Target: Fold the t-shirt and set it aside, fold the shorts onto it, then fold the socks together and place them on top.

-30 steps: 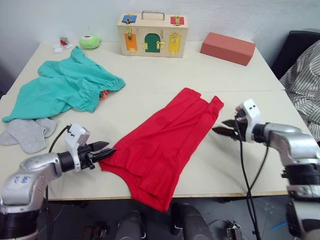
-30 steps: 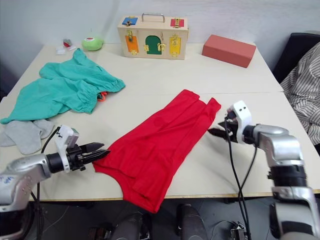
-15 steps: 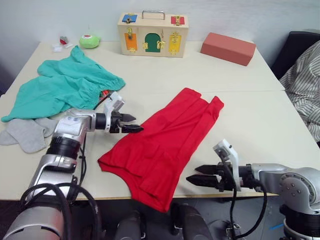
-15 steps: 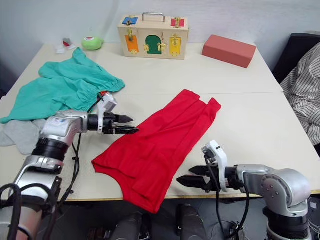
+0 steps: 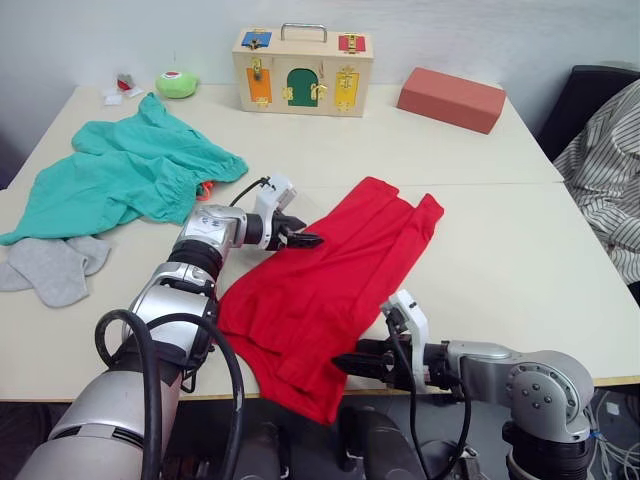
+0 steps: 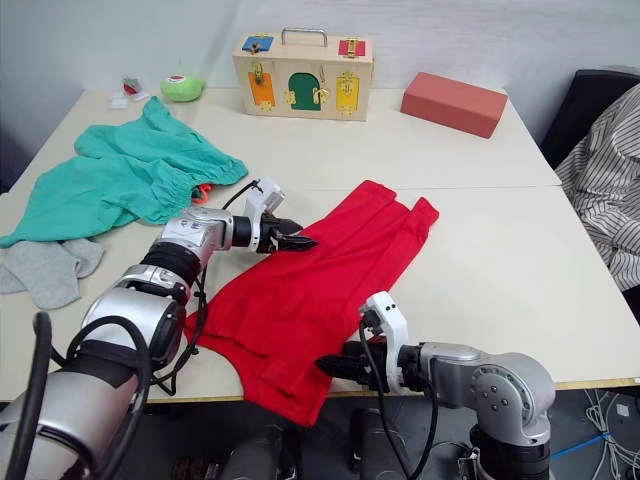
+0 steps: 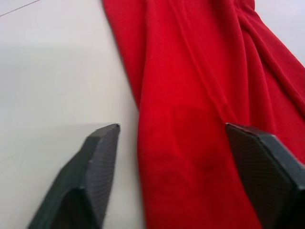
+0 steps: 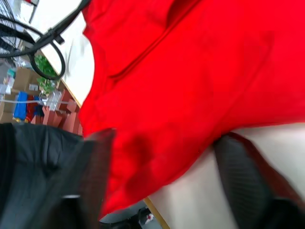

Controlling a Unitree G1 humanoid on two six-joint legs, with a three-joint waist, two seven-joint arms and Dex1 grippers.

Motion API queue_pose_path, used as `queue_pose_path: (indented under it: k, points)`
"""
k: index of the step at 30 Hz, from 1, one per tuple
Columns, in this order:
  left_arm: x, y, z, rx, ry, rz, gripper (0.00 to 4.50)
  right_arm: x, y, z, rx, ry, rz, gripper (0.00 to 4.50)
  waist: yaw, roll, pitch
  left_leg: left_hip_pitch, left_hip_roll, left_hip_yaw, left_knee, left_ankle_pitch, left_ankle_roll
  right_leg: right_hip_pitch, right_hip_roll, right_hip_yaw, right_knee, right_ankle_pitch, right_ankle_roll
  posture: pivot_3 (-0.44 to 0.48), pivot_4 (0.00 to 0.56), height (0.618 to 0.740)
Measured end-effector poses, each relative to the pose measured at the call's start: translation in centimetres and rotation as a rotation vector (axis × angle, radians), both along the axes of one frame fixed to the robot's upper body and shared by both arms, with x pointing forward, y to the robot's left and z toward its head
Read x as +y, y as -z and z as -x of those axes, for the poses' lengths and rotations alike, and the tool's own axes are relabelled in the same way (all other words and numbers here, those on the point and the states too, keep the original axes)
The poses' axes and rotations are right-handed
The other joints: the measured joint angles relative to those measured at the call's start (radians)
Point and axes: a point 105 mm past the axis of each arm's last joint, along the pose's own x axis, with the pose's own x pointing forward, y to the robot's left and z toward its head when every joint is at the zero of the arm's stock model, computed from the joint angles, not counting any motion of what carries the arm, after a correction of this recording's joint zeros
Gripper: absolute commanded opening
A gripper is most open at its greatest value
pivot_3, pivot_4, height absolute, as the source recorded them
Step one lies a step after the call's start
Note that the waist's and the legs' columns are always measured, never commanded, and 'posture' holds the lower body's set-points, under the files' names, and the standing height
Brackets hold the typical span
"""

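- Left gripper [image 5: 308, 240] sits at the shirt's [image 5: 330, 285] left edge, fingers spread: in the wrist view one finger [image 7: 93, 167] is over bare desk [image 5: 480, 240], the other over red cloth, nothing pinched.
- Right gripper [image 6: 335, 367] is low at the desk's front edge, at the shirt's lower right side, fingers parted with the red hem lying between them; whether they touch it, I cannot tell.
- The shirt lies folded lengthwise in a long strip, running on a slant from mid-desk down to the front edge, its lower end hanging just over that edge.
- Shorts [image 5: 120, 175] are spread out near the far left corner, well apart from the shirt.
- Socks [image 5: 55, 265] lie at the left edge, just in front of the shorts.
- Along the back edge: a wooden box [image 5: 303, 70] with latches and a brick-red block [image 5: 452, 98].
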Motion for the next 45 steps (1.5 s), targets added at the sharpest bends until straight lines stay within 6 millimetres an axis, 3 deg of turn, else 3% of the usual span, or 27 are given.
queue_pose_path:
  k: [5,6,9,19,23,28,34,41,44,45]
  points:
    - [0.2,0.3,0.0,-0.013,-0.001,-0.015,1.19,0.0,0.5,-0.1,0.029,0.002,0.01,0.21,0.0,0.0,0.0,-0.001,0.0,0.0,0.0,0.0,0.0,0.0,0.0,-0.001,-0.001,0.0,0.0,0.0,0.15,0.74]
    - [0.3,0.4,0.0,-0.014,0.001,-0.023,0.87,0.1,0.3,-0.1,0.023,-0.005,0.006,0.0,0.0,0.0,0.0,-0.001,0.0,0.0,0.0,0.0,0.0,0.0,0.0,-0.001,-0.001,0.0,0.0,0.0,0.15,0.74]
    - [0.3,0.7,0.0,-0.026,0.006,-0.021,0.03,0.1,0.3,-0.2,0.02,-0.008,0.007,0.0,0.0,-0.001,0.0,-0.001,0.0,0.0,0.001,0.0,0.001,0.0,-0.001,-0.001,0.0,0.0,0.0,0.0,0.15,0.74]
    - [1.0,1.2,0.1,-0.039,-0.037,0.055,0.03,-1.5,0.1,-1.3,0.009,-0.002,0.053,0.0,-0.001,-0.001,0.0,0.0,-0.001,0.0,0.001,0.0,0.001,0.0,-0.001,-0.001,0.0,0.0,0.0,0.0,0.15,0.74]
    - [3.0,1.4,0.1,-0.07,-0.123,0.101,0.03,-4.3,-0.5,-2.5,-0.018,0.0,0.131,0.0,-0.006,0.0,0.0,0.001,0.0,0.001,0.0,0.0,0.001,0.0,-0.001,0.0,0.001,0.0,0.0,0.0,0.15,0.74]
    - [5.1,2.0,2.0,-0.12,-0.248,0.173,0.03,-5.6,-1.0,-3.5,-0.036,-0.033,0.154,0.0,-0.012,0.0,0.0,0.002,0.001,0.002,-0.002,0.001,-0.002,0.0,0.0,0.003,0.002,0.0,0.0,0.0,0.15,0.74]
    - [6.6,2.7,5.6,-0.129,-0.41,0.22,0.03,-7.5,-1.5,-6.4,-0.101,-0.01,0.195,0.0,0.0,0.0,0.0,0.002,0.0,0.002,-0.001,0.002,-0.001,0.0,-0.002,0.003,0.002,0.0,0.0,0.0,0.15,0.74]
    - [7.6,1.9,7.4,-0.198,-0.519,0.208,0.03,-8.3,-2.3,-10.2,-0.246,0.003,0.227,0.0,0.005,0.0,0.0,0.002,0.0,0.001,-0.001,0.002,-0.002,0.001,-0.002,0.003,0.002,0.0,0.0,0.0,0.15,0.74]
    - [8.1,2.2,7.8,-0.214,-0.517,0.18,0.03,-8.0,-2.2,-10.2,-0.254,-0.037,0.217,0.0,0.005,0.0,0.0,0.002,0.0,0.001,-0.001,0.002,-0.002,0.001,-0.002,0.002,0.001,0.0,0.0,0.0,0.15,0.74]
    - [8.4,2.3,8.0,-0.228,-0.505,0.16,0.22,-8.0,-2.2,-10.2,-0.249,-0.044,0.211,0.0,0.005,0.0,0.0,0.002,0.0,0.001,-0.001,0.002,-0.002,0.001,-0.002,0.002,0.001,0.0,0.0,0.0,0.15,0.74]
